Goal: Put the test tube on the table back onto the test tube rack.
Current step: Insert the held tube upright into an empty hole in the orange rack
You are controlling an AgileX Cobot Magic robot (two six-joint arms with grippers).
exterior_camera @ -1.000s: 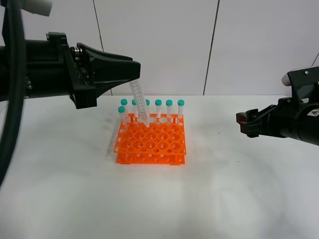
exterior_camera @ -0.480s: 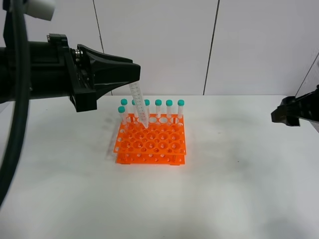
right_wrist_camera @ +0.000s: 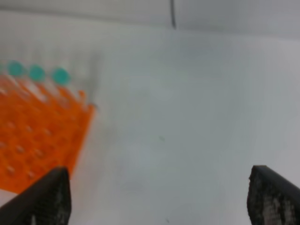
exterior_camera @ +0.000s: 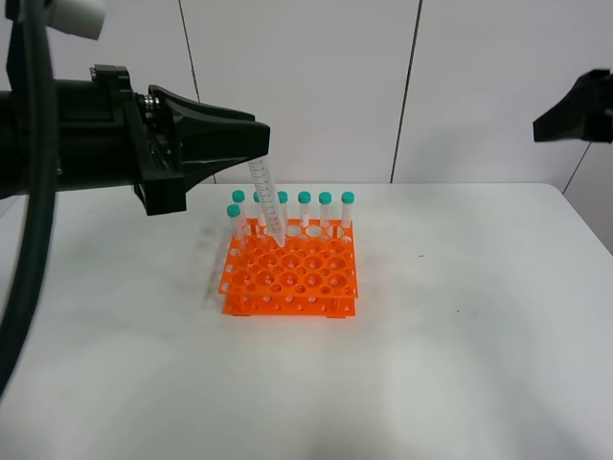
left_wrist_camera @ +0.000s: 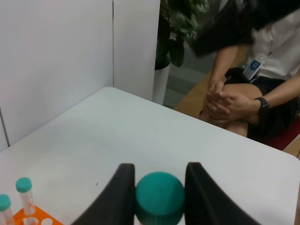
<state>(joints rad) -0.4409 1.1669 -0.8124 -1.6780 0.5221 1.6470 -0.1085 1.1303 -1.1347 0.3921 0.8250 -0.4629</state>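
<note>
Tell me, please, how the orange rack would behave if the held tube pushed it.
The test tube rack looks like light, perforated plastic on a smooth table, so it would probably slide easily. Its low, wide base makes tipping unlikely. The test tube in the left gripper hangs tilted, so a sideways nudge seems possible.

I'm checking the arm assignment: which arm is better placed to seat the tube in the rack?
Left. The left gripper is shut on the test tube, its tip still well above the test tube rack. The right gripper is open, empty, high off to the side.
</note>
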